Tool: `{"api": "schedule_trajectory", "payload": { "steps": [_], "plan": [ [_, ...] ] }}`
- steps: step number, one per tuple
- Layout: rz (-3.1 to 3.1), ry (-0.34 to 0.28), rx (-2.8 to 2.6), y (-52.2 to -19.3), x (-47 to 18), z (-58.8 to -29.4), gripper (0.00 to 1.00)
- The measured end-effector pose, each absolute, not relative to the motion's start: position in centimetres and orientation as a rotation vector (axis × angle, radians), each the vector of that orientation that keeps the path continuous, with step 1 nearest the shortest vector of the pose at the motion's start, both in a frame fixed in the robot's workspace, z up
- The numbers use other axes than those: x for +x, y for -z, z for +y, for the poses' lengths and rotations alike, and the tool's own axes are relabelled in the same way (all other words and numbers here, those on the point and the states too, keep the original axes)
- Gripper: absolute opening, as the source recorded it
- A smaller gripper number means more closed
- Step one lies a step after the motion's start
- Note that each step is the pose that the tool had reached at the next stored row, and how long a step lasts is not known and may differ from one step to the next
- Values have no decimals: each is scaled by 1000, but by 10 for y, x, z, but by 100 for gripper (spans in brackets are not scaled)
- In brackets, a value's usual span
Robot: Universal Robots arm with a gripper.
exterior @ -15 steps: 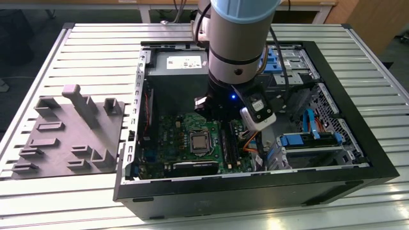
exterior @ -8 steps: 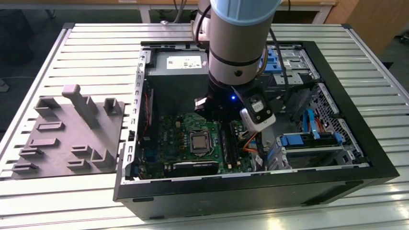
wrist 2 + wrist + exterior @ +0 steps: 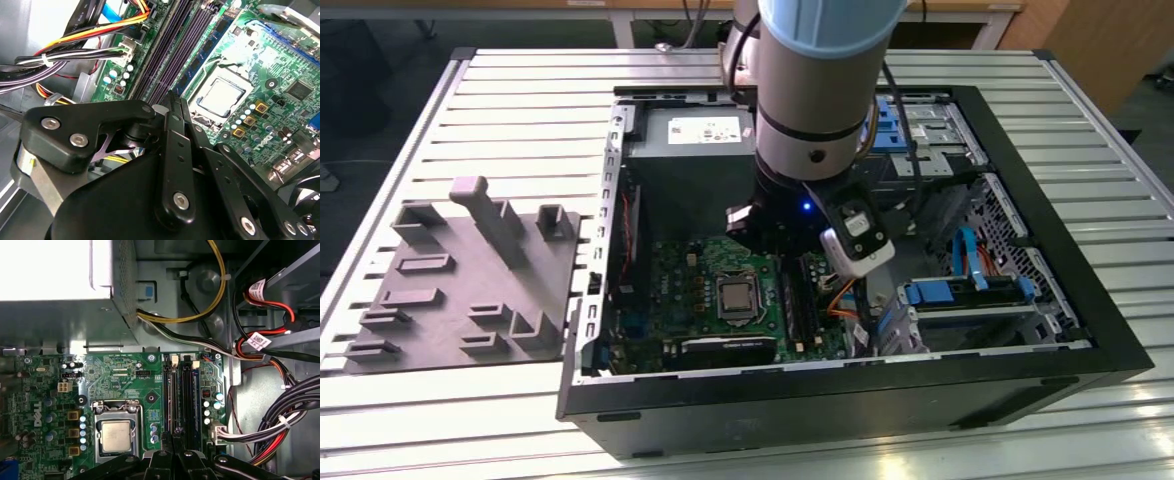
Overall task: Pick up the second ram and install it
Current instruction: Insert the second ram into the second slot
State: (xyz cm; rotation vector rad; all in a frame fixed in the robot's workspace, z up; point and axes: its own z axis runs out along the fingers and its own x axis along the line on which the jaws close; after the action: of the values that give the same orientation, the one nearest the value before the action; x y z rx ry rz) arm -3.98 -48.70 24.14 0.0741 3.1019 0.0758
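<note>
While the gripper hangs inside the open computer case over the motherboard, its jaws pinch the second ram above the memory slots.

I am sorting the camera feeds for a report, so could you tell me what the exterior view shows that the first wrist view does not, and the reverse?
Exterior view alone: the grey holder tray on the slatted table at the exterior view's left, the open computer case and the arm reaching into it.
First wrist view alone: the yellow cable and the red-and-black cables up close.
Both: the green motherboard, its processor and the memory slots.
</note>
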Motion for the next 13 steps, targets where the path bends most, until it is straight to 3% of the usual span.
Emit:
{"api": "schedule_trajectory", "payload": {
  "steps": [13],
  "plan": [
    [3102,-76,74,-239,-36,-487,12]
  ]
}}
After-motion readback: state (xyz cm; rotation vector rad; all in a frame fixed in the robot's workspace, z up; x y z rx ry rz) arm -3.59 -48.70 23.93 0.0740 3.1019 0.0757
